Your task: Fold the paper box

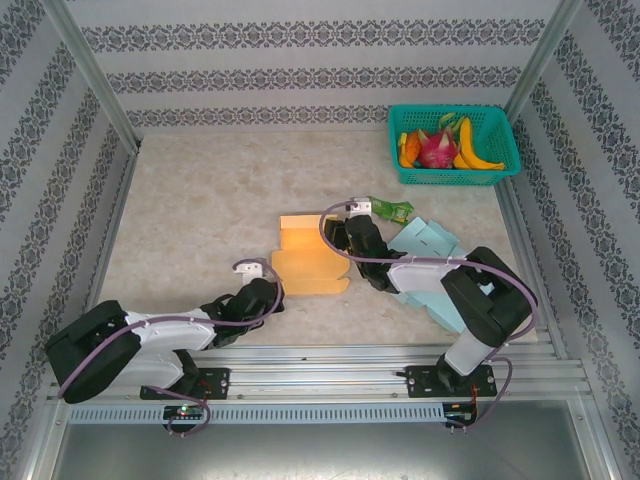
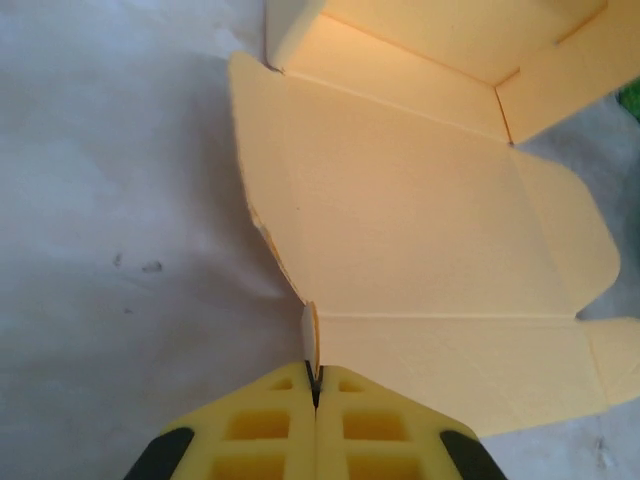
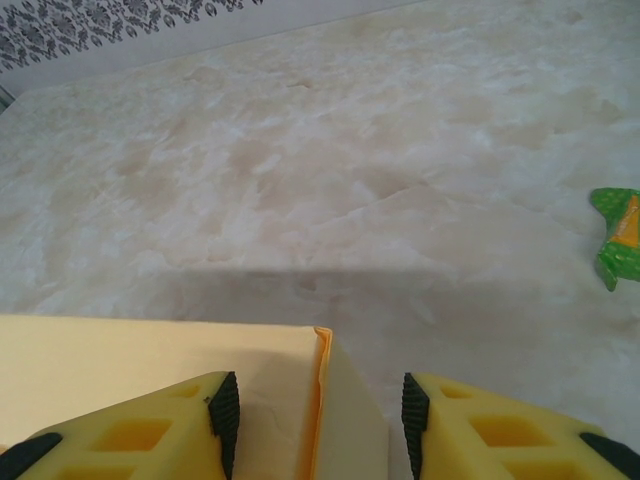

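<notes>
Roughly mid-worktop (image 1: pixel 200 200), the orange box (image 1: pixel 310 262) lies partly folded, its far walls raised and its near panels flat. At its near left corner the left end effector (image 2: pixel 316 378) is clenched on a thin upright flap (image 2: pixel 311 335), pads pressed together on the paper. The right end effector (image 3: pixel 320 400) sits at the box's far right, released, its fingers spread either side of a raised wall (image 3: pixel 350 420). A green packet (image 3: pixel 620 235) lies just right of it.

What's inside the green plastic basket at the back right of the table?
The green plastic basket holds yellow bananas, a pink dragon fruit and an orange item. Anything beneath them is hidden.
</notes>
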### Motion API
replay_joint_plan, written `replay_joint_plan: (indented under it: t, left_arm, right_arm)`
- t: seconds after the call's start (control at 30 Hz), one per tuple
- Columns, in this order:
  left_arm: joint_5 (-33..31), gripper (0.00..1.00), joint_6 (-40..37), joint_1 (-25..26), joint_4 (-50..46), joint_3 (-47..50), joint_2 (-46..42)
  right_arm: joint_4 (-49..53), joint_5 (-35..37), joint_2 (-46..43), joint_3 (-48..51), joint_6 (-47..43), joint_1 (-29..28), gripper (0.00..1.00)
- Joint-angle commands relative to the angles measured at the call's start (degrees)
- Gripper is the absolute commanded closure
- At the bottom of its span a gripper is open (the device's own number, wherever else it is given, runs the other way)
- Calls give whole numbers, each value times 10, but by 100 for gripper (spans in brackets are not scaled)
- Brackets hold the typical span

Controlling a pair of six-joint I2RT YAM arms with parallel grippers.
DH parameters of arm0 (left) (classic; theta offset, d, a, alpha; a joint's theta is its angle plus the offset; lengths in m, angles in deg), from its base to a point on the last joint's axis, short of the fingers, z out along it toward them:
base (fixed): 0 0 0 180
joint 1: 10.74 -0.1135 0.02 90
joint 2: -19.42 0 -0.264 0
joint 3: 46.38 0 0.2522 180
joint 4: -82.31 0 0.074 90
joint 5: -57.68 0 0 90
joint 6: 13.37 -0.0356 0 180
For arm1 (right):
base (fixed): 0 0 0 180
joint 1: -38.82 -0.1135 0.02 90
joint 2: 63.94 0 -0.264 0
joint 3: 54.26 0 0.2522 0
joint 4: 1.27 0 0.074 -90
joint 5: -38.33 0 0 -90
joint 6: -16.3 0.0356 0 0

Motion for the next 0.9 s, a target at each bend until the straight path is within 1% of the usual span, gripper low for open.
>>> replay_joint_plan:
  t: [0.0,0.07,0.2,0.23,0.33,0.37,0.43,0.5,0.57,0.7,0.77,0.87]
  left_arm:
    - [-50,100,-40,7,-23,-34,-26]
    - [-73,100,-75,7,-68,-49,-50]
    - [-100,100,-198,7,-181,-111,-77]
    - [-116,100,-219,7,-213,-130,-80]
    - [-167,100,-258,6,-290,-176,-90]
    - [-183,100,-266,6,-308,-190,-94]
    - [-210,100,-306,6,-351,-231,-97]
    - [-234,100,-357,6,-389,-282,-87]
    - [-243,100,-424,6,-437,-351,-66]
    - [-247,100,-545,6,-565,-516,6]
    - [-249,100,-598,6,-609,-576,42]
    - [-302,100,-666,7,-675,-652,102]
  right_arm:
    - [38,-21,-14,21,-3,-4,49]
    - [40,-37,-36,24,-8,-2,45]
    - [82,-77,-91,10,-41,13,36]
    - [95,-96,-104,2,-45,23,32]
    - [117,-174,-143,-15,-35,69,28]
    - [124,-197,-156,-19,-33,83,28]
    - [155,-230,-190,-31,-34,109,28]
    - [181,-235,-225,-38,-54,122,28]
    - [202,-234,-254,-44,-84,129,28]
    - [267,-221,-293,-63,-138,143,28]
    - [284,-211,-312,-53,-146,152,28]
    - [284,-195,-351,-22,-141,166,29]
